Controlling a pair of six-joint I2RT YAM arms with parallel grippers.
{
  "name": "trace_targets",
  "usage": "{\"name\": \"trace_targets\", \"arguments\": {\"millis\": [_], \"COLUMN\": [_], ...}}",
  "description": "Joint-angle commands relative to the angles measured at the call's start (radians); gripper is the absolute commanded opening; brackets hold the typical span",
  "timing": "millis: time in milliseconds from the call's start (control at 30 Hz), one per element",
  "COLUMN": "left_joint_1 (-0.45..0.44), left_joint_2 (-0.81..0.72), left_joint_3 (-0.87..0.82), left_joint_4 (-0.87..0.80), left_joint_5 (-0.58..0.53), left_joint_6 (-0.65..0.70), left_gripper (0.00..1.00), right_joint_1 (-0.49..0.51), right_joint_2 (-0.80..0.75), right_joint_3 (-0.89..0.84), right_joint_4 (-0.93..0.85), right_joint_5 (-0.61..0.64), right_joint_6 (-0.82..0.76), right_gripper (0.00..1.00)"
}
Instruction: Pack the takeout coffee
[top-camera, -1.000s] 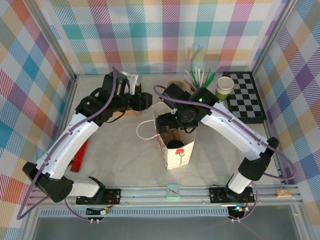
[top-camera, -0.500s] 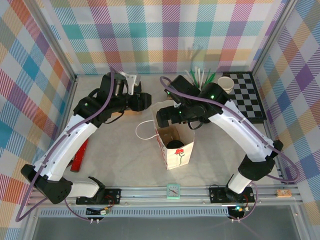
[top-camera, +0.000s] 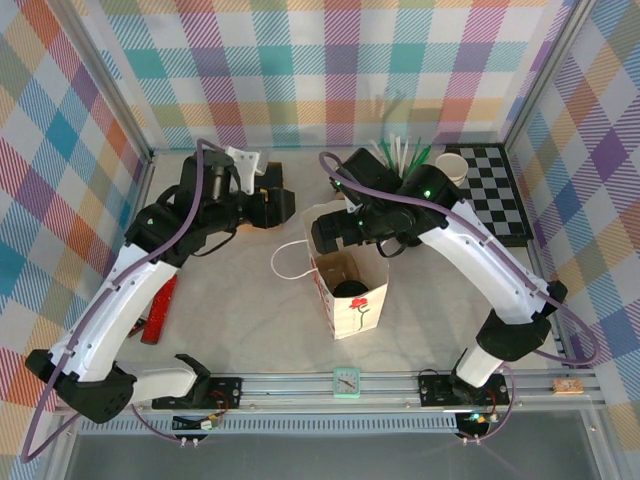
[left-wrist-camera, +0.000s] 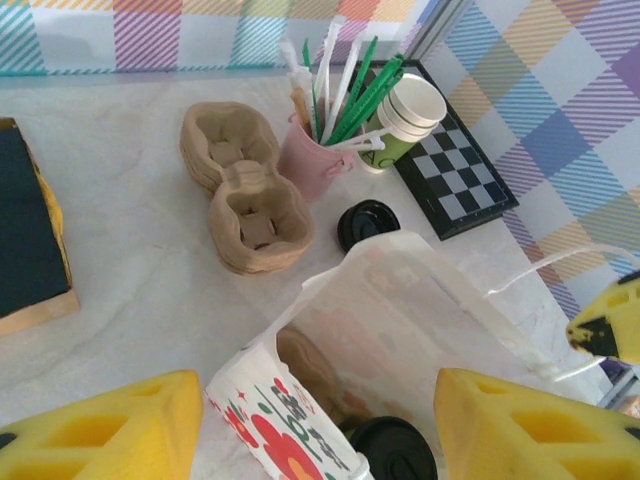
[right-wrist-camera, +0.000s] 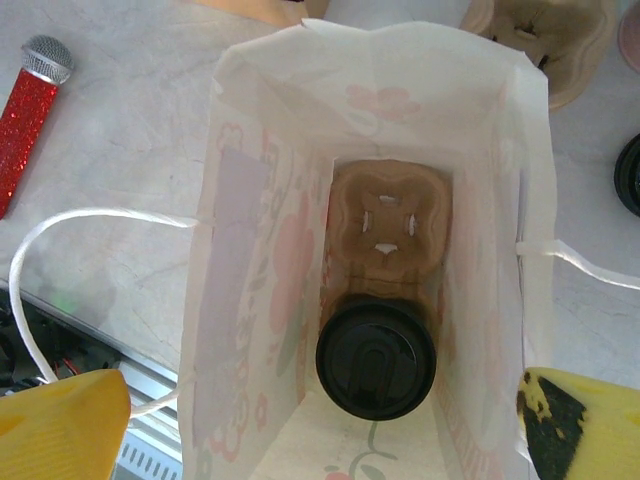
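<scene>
The takeout coffee (right-wrist-camera: 376, 358) stands inside the white flower-printed paper bag (right-wrist-camera: 260, 250), its black lid up, in one well of a brown cup carrier (right-wrist-camera: 388, 215) on the bag's floor. From above, the lid (top-camera: 350, 290) shows through the open mouth of the bag (top-camera: 362, 315). My right gripper (right-wrist-camera: 322, 430) hovers open over the bag's mouth, nothing between its fingers (top-camera: 330, 232). My left gripper (top-camera: 275, 205) is open, off the bag's far left corner. In the left wrist view, the bag (left-wrist-camera: 400, 300) and lid (left-wrist-camera: 393, 450) sit beyond my left gripper (left-wrist-camera: 315, 430).
Behind the bag are a brown cup carrier (left-wrist-camera: 245, 185), a loose black lid (left-wrist-camera: 368, 222), a pink cup of straws (left-wrist-camera: 318, 160) and a lidless green-and-cream cup (left-wrist-camera: 405, 118). A checkerboard (top-camera: 490, 192) lies back right, a red microphone (top-camera: 158, 310) left, a dark box (left-wrist-camera: 30, 230) back left.
My right gripper has lifted out of the bag's mouth and holds above it. The left arm has risen a little, still beside the bag.
</scene>
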Motion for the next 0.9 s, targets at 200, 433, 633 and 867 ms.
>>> {"name": "trace_targets", "arguments": {"millis": [200,433,633,867], "left_joint_1": [-0.042,-0.070,-0.072,-0.076], "left_joint_2": [-0.034,-0.044,-0.051,-0.036], "left_joint_3": [-0.069,-0.137,-0.228,-0.266], "left_joint_4": [-0.070,-0.069,-0.012,0.055], "left_joint_5": [0.025,0.056,0.074,0.119], "left_joint_6": [-0.017,-0.039,-0.102,-0.143], "left_gripper": [0.65,0.67,0.66,0.59], "right_joint_1": [-0.071,-0.192,-0.254,-0.267], "right_joint_2": [-0.050,-0.051,-0.058,-0.088], "right_joint_3": [0.032,-0.028,-0.133,-0.275], "right_joint_4": [0.005,0.013,0.058,0.130], "right_joint_5": [0.052,0.019,-0.045,-0.094], "right_joint_6": [-0.060,-0.094,-0.104,-0.107], "right_gripper": [0.99,0.99,0.99,0.93]}}
